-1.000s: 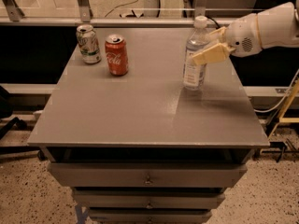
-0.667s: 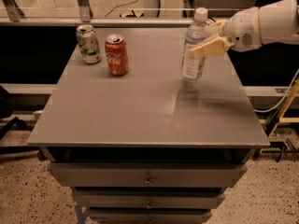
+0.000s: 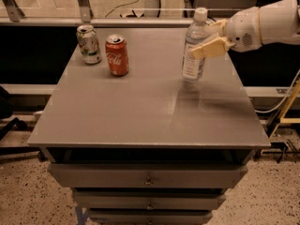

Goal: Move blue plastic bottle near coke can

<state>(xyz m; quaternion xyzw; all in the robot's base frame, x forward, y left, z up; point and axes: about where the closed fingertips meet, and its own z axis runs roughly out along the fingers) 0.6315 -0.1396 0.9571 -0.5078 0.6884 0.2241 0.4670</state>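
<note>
The blue plastic bottle (image 3: pixel 194 50) is clear and pale, with a white cap and a white label. It hangs upright a little above the right rear part of the grey table (image 3: pixel 140 116). My gripper (image 3: pixel 206 39) comes in from the right on a white arm and is shut on the bottle's upper body, one tan finger (image 3: pixel 211 47) across its front. The coke can (image 3: pixel 116 55), red with white script, stands upright at the rear left of the table, well to the left of the bottle.
A green-and-white silver can (image 3: pixel 89 44) stands just left of the coke can. The table has drawers (image 3: pixel 147 177) below its front edge. A railing (image 3: pixel 140 20) runs behind the table. A yellow frame (image 3: pixel 288 111) and cables stand at the right.
The gripper has lifted the bottle off the table and carried it slightly up and to the left. Both cans have stayed in place.
</note>
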